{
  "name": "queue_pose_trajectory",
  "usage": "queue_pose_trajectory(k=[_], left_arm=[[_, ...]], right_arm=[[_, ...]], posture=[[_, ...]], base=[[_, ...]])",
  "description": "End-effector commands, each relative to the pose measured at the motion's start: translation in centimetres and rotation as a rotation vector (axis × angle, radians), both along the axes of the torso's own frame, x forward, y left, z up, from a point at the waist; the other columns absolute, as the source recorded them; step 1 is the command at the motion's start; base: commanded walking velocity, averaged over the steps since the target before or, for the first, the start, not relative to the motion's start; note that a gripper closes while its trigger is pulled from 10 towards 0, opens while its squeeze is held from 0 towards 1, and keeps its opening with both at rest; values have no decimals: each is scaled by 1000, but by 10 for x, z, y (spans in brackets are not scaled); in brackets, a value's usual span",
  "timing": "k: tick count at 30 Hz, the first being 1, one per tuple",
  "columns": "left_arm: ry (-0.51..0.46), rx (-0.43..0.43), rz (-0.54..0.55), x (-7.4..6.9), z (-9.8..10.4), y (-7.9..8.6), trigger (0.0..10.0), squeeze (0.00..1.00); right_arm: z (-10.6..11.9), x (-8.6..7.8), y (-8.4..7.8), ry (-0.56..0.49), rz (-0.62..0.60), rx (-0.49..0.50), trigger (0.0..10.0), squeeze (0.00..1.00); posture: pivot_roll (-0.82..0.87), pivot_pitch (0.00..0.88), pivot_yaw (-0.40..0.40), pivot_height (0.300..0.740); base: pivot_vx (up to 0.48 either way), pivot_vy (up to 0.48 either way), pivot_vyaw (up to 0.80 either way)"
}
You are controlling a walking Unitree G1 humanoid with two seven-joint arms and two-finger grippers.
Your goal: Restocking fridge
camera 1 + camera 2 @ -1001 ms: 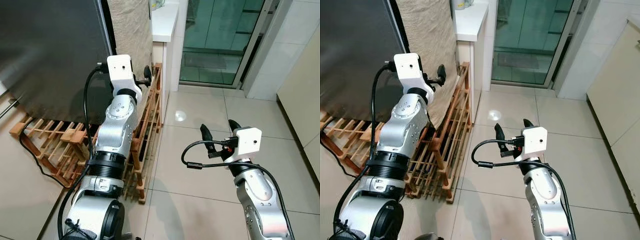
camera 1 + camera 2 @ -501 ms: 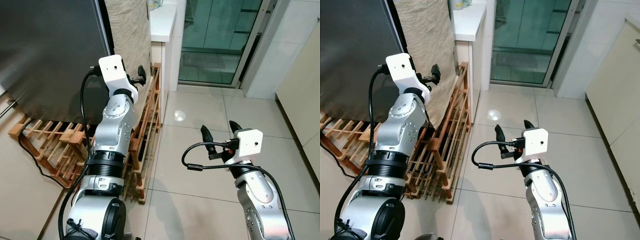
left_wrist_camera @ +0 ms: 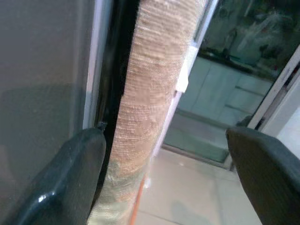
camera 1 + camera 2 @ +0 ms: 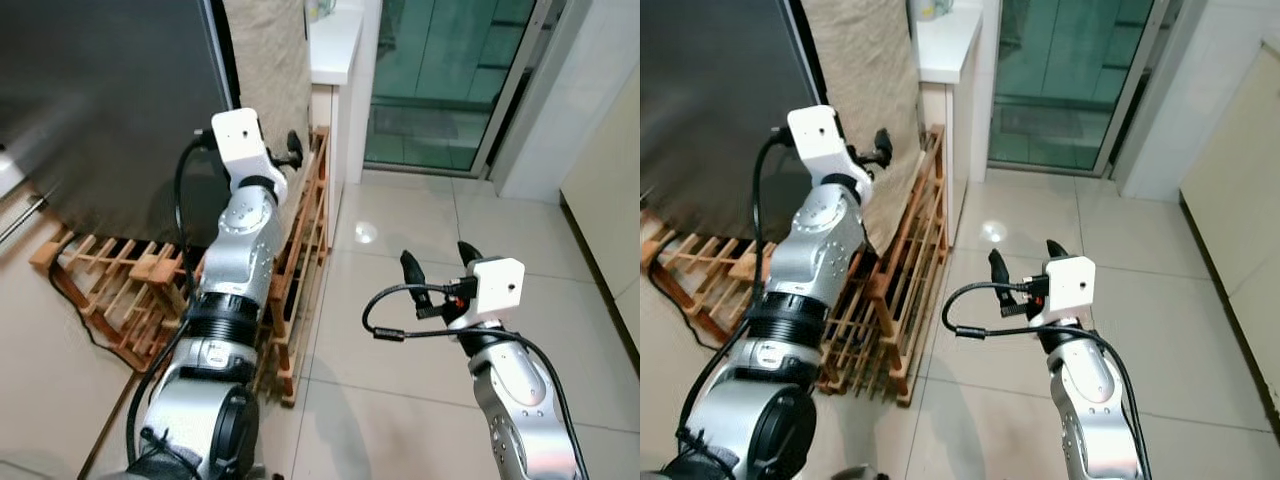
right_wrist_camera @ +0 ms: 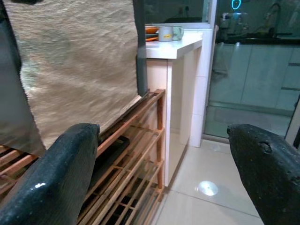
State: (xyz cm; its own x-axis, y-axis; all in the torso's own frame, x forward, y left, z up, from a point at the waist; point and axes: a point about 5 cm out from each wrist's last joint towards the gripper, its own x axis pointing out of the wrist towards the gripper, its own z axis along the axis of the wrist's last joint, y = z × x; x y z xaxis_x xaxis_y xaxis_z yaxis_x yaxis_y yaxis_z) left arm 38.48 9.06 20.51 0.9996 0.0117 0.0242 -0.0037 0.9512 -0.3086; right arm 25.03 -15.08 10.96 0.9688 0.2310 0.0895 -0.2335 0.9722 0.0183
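Observation:
The fridge [image 4: 100, 90] stands at the left with its dark grey door shut, and a beige woven cover [image 4: 265, 60] hangs on its side. My left gripper [image 4: 293, 148] is raised at the fridge's front corner, open and holding nothing. In the left wrist view its fingers [image 3: 79, 159] straddle the beige side [image 3: 150, 93], beside the dark gap along the door's edge [image 3: 115, 70]. My right gripper [image 4: 436, 255] hovers open and empty over the tiled floor, to the right of the fridge.
A wooden slatted rack [image 4: 300, 250] stands under the fridge, with a black cable [image 4: 70, 300] at its front. Behind are a white counter [image 4: 335, 40] with cups [image 5: 168, 33] and a glass sliding door [image 4: 440, 80]. Open tile floor [image 4: 400, 210] lies to the right.
The camera has shifted a little. My left gripper stays raised and has edged slightly closer to the fridge's corner. The right gripper has not moved.

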Motion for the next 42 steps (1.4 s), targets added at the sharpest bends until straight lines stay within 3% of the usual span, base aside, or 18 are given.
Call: queue_pose_trajectory(k=[1,3,6,10,15,21,28,36,40,42], left_arm=[[33,-49,-1,3,1,-1,10000,0],[28,-64,0,4,2,1,10000,0],[-15,1,-12,4,5,0,10000,0],[-25,26,-17,4,4,0,10000,0],[-106,86,10,1,14,3,10000,0],[-112,127,-19,-8,11,8,10000,0],[-102,124,-53,-17,6,6,10000,0],[-77,95,-50,-13,4,2,10000,0],[12,3,-10,-9,-6,7,10000,0],[-7,39,-3,-9,-4,11,10000,0]], right_arm=[[4,0,0,-11,-1,3,10000,0],[4,-1,-1,-10,-5,2,10000,0],[3,-2,-2,-7,-10,1,10000,0],[3,-2,-2,-6,-9,1,10000,0],[3,-2,-3,-6,-9,-1,10000,0],[2,-3,-4,-3,-14,-4,10000,0],[0,-3,-3,0,-11,-2,10000,0],[0,-3,-4,-1,-10,-5,10000,0],[0,-4,-6,-1,-15,-9,10000,0],[0,-5,-7,0,-20,-11,10000,0]], posture=[[-99,0,53,727],[-100,0,54,727],[-100,0,52,727],[-99,0,50,727],[-100,0,46,727],[-100,0,44,727],[-87,0,44,727],[-94,0,45,727],[-104,0,51,727],[-103,0,52,727]], base=[[0,0,0],[0,0,0],[0,0,0],[0,0,0],[0,0,0],[0,0,0],[0,0,0],[0,0,0],[0,0,0],[0,0,0]])
